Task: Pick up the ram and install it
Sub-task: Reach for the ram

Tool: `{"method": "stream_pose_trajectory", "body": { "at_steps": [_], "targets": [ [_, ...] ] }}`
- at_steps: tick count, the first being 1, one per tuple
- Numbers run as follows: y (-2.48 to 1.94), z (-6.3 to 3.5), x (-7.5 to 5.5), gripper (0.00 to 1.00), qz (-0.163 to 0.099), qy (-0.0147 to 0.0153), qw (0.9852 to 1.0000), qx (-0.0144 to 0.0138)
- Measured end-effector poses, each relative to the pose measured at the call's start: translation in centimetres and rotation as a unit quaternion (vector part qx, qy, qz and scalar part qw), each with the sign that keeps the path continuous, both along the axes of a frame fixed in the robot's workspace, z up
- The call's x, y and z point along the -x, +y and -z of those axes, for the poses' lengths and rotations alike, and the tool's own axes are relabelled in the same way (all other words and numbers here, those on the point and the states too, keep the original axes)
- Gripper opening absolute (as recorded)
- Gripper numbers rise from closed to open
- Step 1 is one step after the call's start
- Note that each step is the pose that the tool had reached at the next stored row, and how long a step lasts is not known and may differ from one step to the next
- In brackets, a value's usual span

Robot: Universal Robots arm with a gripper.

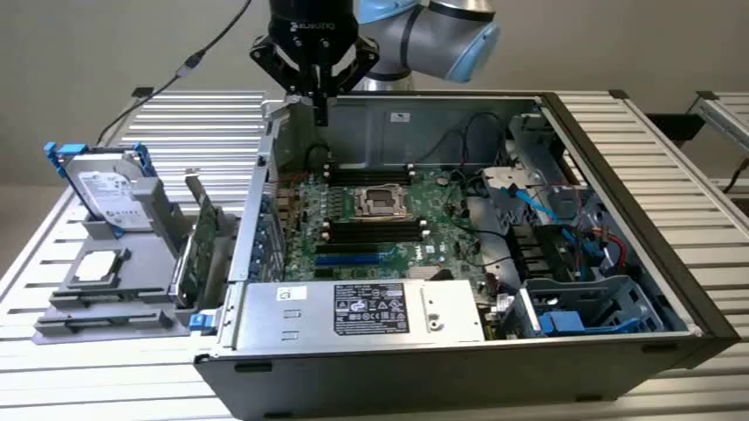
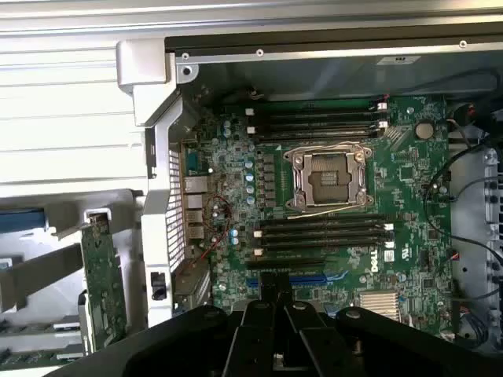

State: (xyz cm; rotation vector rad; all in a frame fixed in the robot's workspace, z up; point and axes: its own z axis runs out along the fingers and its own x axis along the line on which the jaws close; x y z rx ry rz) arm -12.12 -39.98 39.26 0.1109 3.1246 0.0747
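My gripper hangs shut and empty above the back corner of the open computer case, on the exterior view's left. Its closed fingertips show over the motherboard. Black memory slots lie beside the processor socket, and I see no stick in them. Outside the case, green boards stand on edge in a grey holder. The low narrow one looks like the ram. Beside it stands a taller green card. One green board appears in the wrist view.
A hard drive with blue clips stands upright on the grey holder, a processor lies flat. The power supply fills the case's near side. Cables and a blue drive cage crowd the exterior view's right. The case walls rise around the motherboard.
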Motion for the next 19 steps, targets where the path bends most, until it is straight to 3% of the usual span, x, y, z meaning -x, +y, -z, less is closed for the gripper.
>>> {"method": "stream_pose_trajectory", "body": {
  "at_steps": [11,12,14,19],
  "targets": [
    [-0.01,0.00,0.0,0.11,0.000,0.0002,1.0000,0.0000],
    [-0.02,0.01,0.2,0.11,0.000,0.0014,1.0000,0.0000],
    [-0.02,0.07,0.7,0.11,0.000,0.0071,1.0000,0.0001],
    [-0.03,0.51,2.9,0.11,0.000,0.0094,1.0000,0.0000]
  ]
}}
